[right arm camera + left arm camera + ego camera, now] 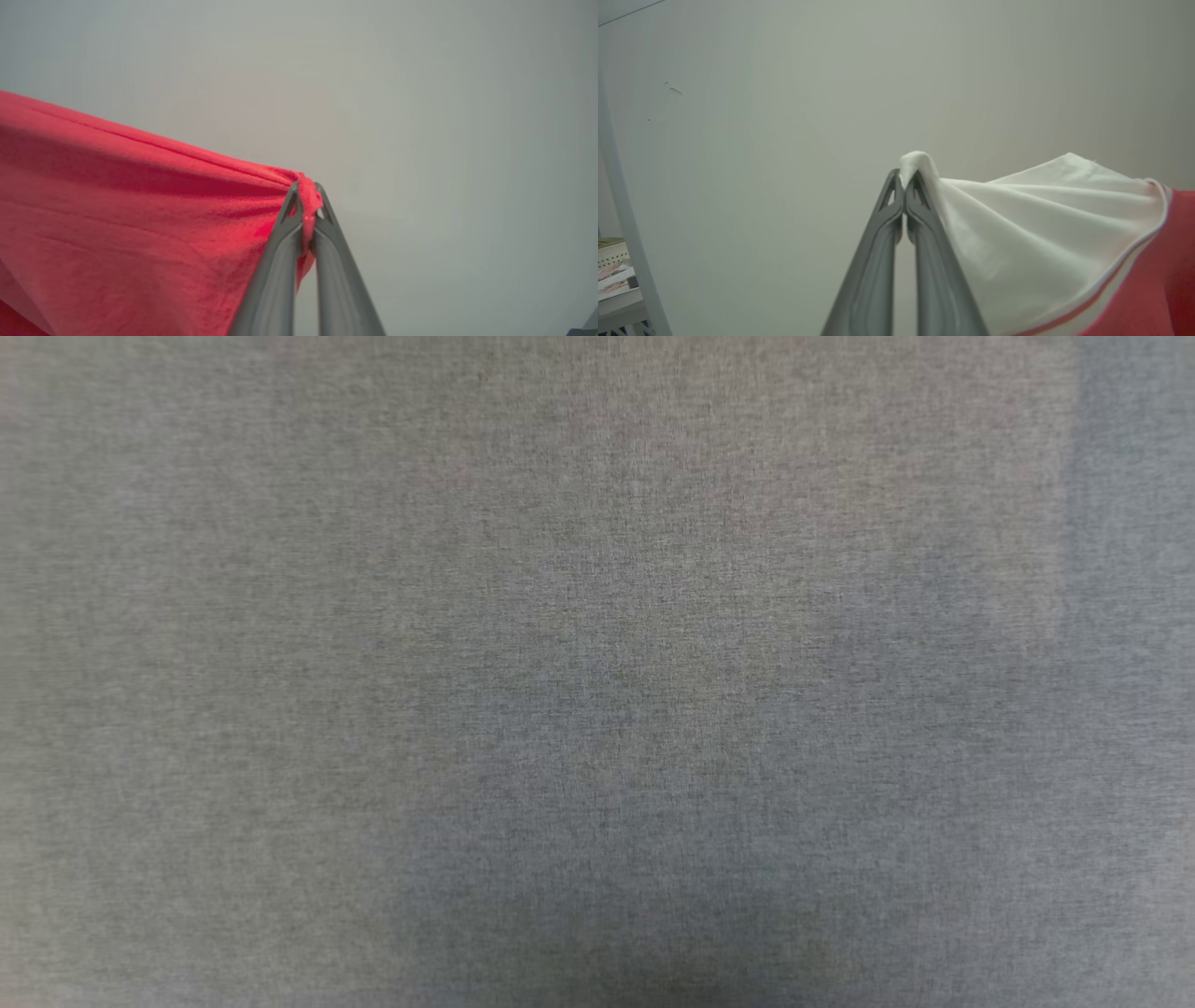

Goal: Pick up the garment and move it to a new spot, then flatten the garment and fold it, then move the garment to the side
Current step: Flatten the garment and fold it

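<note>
Two grippers are sharing the load, and the garment [1064, 242] is hanging in the air between them. On the left, the left gripper [906, 176] is pinching a tuft of the white sleeve [920, 162] with its fingers pressed together, against a pale wall [784, 93]. From that pinch the sleeve is fanning away toward the right of the left wrist view, past the striped trim [1125, 275] and into the red body [1167, 280]. On the right, the right gripper [307, 187] is clamping a bunched bit of red cloth, and the fabric is spreading away to the left of the right wrist view in long taut creases. I am judging from this that the long axis is running straight from one gripper to the other, with each arm holding one end and neither nearer the middle. Whether the right pinch is on a hem or a shoulder I cannot tell. In the head view a grey woven surface [597, 672] is lying before the camera. Setting the shirt down flat there is probably depending on both arms descending together while holding that span stretched.
</note>
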